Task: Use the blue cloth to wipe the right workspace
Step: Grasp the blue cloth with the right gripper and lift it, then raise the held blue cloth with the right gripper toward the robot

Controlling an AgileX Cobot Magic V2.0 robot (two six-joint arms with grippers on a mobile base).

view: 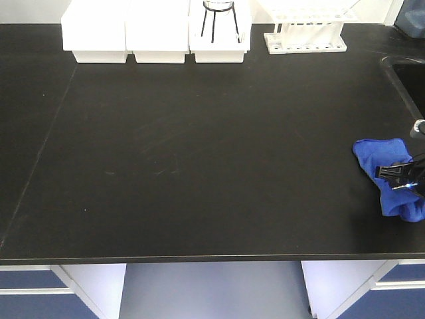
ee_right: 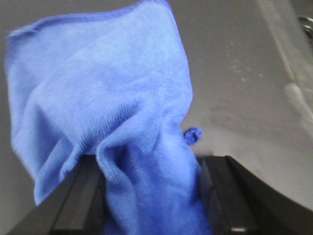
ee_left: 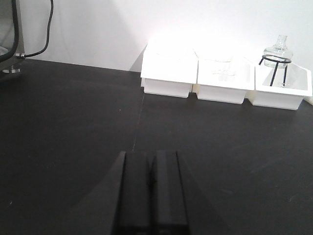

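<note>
The blue cloth (view: pixel 377 154) lies bunched on the black benchtop (view: pixel 199 146) at its far right edge, close to the front. My right gripper (view: pixel 400 174) is shut on the blue cloth. In the right wrist view the blue cloth (ee_right: pixel 98 88) fills most of the frame, and a thick fold is pinched in my right gripper (ee_right: pixel 152 196) between its dark fingers (ee_right: pixel 222 196). My left gripper (ee_left: pixel 151 188) is shut with nothing in it, well above the benchtop (ee_left: pixel 234 161); it does not show in the front view. The right workspace is partly in view.
White boxes (view: pixel 156 30) line the back, one holding a glass flask on a black stand (view: pixel 218 13). A white test-tube rack (view: pixel 305 33) stands beside them. A sink (view: pixel 408 73) is cut in at the right. The bench's front edge (view: pixel 199 258) runs below.
</note>
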